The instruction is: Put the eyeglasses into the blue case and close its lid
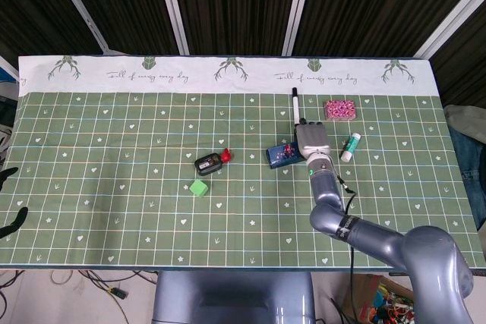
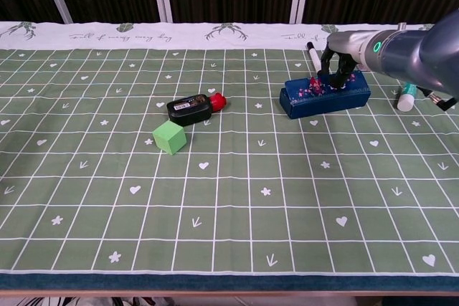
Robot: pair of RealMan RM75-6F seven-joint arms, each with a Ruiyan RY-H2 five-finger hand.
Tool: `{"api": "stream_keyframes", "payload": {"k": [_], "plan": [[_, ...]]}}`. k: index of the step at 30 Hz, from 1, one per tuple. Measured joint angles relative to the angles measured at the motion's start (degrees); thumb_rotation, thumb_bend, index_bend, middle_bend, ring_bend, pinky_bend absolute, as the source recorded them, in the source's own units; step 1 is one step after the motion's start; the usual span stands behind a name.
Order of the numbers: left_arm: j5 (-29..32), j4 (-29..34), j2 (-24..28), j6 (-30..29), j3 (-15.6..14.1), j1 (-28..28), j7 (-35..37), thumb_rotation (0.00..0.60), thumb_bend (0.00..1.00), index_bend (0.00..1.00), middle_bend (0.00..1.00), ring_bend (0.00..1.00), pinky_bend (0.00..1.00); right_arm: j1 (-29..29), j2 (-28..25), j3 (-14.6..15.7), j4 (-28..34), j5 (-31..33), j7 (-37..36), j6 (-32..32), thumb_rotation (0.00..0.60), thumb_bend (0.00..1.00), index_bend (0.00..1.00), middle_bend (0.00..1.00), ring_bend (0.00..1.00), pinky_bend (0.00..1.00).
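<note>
The blue case (image 1: pixel 281 155) (image 2: pixel 326 98) lies on the green mat right of centre, its lid down flat with a pink-red pattern on top. My right hand (image 1: pixel 313 140) (image 2: pixel 337 62) rests on the case's far right end, fingers curled down onto the lid. The eyeglasses are not visible in either view. Of my left hand (image 1: pixel 9 218), only dark fingertips show, spread apart at the left edge of the head view, holding nothing.
A black marker (image 1: pixel 295 105) (image 2: pixel 314 57) lies just behind the case. A white and green tube (image 1: pixel 350 146) (image 2: pixel 406 95) and a pink block (image 1: pixel 339 109) sit to the right. A black device with a red cap (image 2: pixel 190 107) and a green cube (image 2: pixel 169 137) lie mid-table.
</note>
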State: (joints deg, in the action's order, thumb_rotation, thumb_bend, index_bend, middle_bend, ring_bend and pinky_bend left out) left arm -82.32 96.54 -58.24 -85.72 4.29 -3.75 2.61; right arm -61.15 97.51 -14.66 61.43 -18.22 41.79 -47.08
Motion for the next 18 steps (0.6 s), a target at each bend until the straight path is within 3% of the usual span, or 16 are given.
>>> {"api": "stream_keyframes", "payload": {"k": [6, 18], "plan": [[-0.1, 0.0, -0.1, 0.1, -0.1, 0.0, -0.1, 0.600, 0.32, 0.17, 0.00, 0.00, 0.00, 0.0, 0.2, 0.1, 0.3, -1.6, 0.2, -1.6, 0.600, 0.36, 0.05, 0.14, 0.23, 0.20], [-0.4, 0.1, -0.1, -0.1, -0.1, 0.0, -0.3, 0.600, 0.32, 0.17, 0.00, 0.00, 0.00, 1.7, -1.6, -2.2, 5.7, -6.1, -4.5, -5.3, 0.600, 0.35, 0.01, 0.13, 0.23, 0.20]]}}
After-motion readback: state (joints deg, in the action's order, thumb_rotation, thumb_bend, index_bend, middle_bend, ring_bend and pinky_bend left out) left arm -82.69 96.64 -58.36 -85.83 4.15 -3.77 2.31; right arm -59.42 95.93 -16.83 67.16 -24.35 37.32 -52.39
